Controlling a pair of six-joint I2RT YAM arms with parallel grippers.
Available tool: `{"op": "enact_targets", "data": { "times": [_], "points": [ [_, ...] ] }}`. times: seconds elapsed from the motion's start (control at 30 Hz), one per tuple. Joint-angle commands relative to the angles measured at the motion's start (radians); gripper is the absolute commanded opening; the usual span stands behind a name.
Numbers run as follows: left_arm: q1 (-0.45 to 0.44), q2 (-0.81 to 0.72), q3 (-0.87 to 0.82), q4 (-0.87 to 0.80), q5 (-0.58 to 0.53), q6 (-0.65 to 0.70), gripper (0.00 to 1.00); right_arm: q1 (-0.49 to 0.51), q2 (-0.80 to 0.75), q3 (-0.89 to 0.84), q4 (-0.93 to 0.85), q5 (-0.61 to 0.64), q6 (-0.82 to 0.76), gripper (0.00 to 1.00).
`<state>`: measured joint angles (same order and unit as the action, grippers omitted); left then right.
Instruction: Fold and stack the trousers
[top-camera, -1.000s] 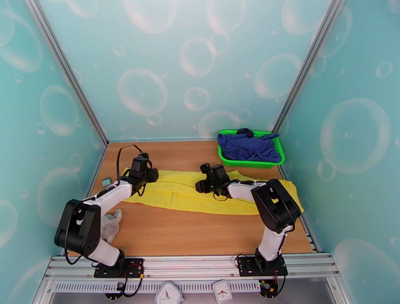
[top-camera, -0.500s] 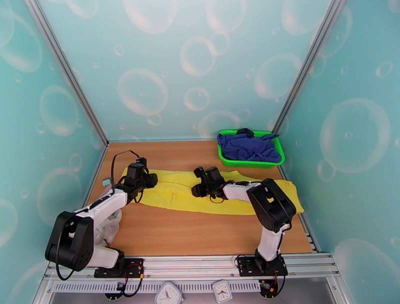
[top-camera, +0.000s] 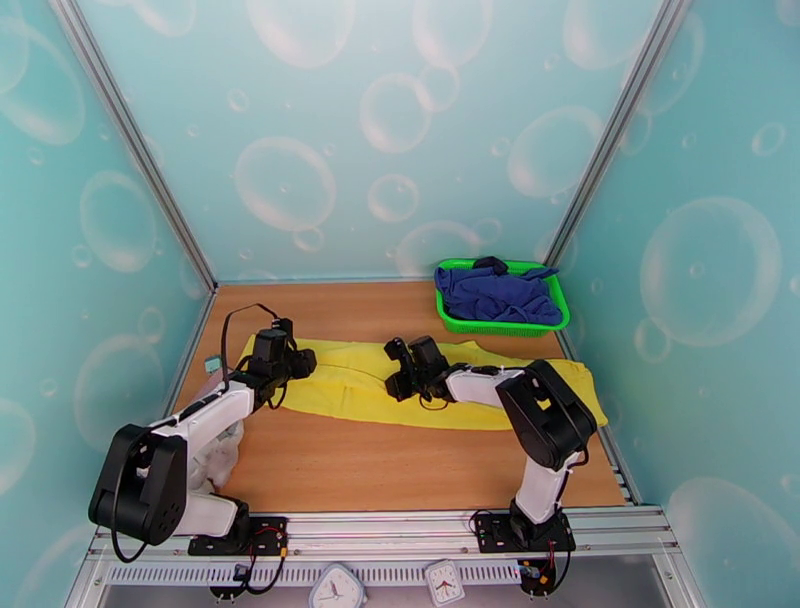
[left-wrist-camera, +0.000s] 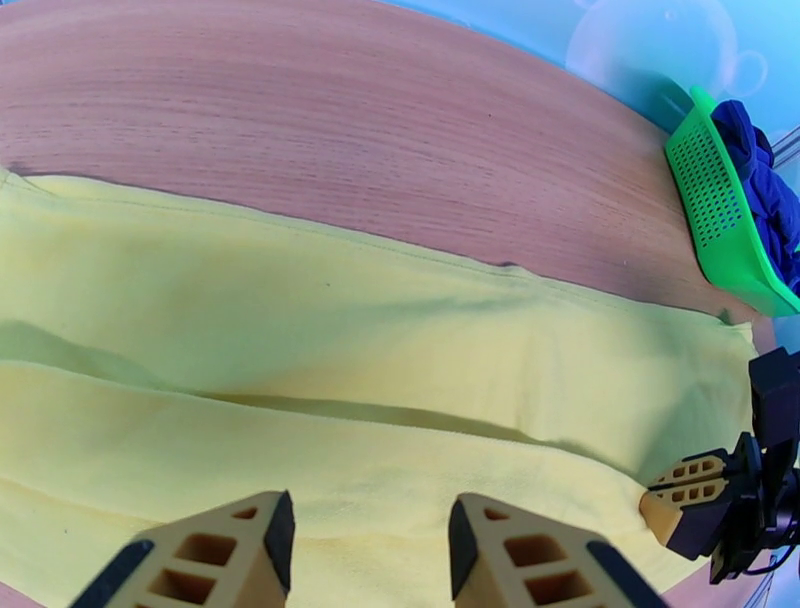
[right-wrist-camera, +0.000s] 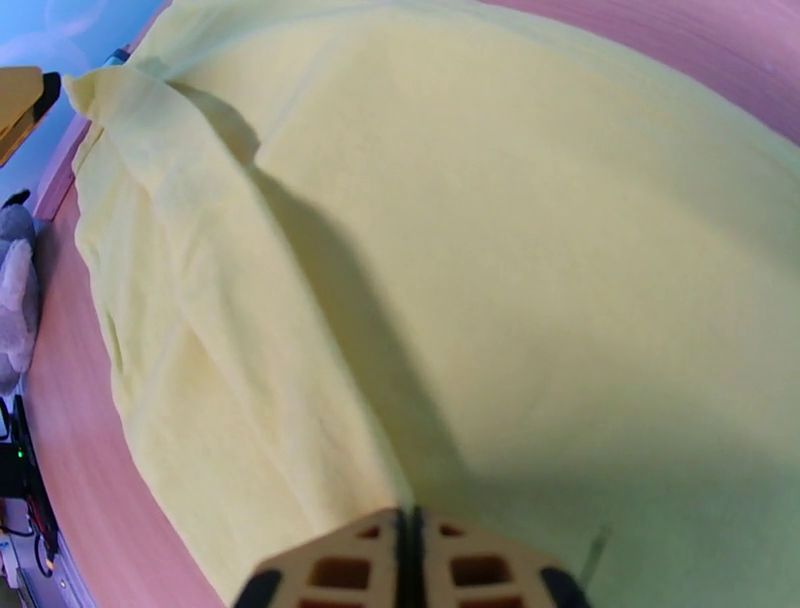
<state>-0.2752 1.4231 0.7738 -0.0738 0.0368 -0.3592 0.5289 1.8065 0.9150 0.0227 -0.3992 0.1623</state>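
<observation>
Across the middle of the bench (top-camera: 400, 460) the trousers (top-camera: 340, 385) are spread lengthwise and nearly flat, with a long crease running along them. No crosswise fold is seen, and nothing has been stacked (the green basket (top-camera: 500, 327) at the far right corner holds a dark blue garment (top-camera: 495, 290), just beyond the yellow cloth). The right end effector (right-wrist-camera: 408, 525) is closed at mid-length, and a ridge of fabric runs into its tips, so a pinch on the trousers is judged. The left end effector (left-wrist-camera: 365, 525) is held partly open just above the left end of the cloth, with nothing between its fingers. Only the first grasp appears to be made. The folds and the stacking are left to be done.
</observation>
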Motion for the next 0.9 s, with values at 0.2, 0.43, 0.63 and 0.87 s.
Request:
{"op": "enact_targets", "data": {
  "times": [0.2,0.43,0.63,0.87],
  "points": [
    [0.000,-0.012,0.018,0.011,0.064,-0.016,0.46,0.045,-0.125,-0.084,-0.042,-0.023,-0.014,0.05],
    [-0.052,0.064,0.069,0.012,0.166,-0.001,0.46,0.060,-0.195,-0.149,-0.058,-0.030,-0.008,0.05],
    [-0.140,0.177,0.205,-0.116,0.191,0.095,0.45,0.070,-0.187,-0.155,-0.085,-0.138,-0.036,0.06],
    [-0.174,0.235,0.256,-0.211,0.054,0.121,0.46,0.093,-0.230,-0.156,-0.100,-0.145,-0.036,0.27]
  ]
}}
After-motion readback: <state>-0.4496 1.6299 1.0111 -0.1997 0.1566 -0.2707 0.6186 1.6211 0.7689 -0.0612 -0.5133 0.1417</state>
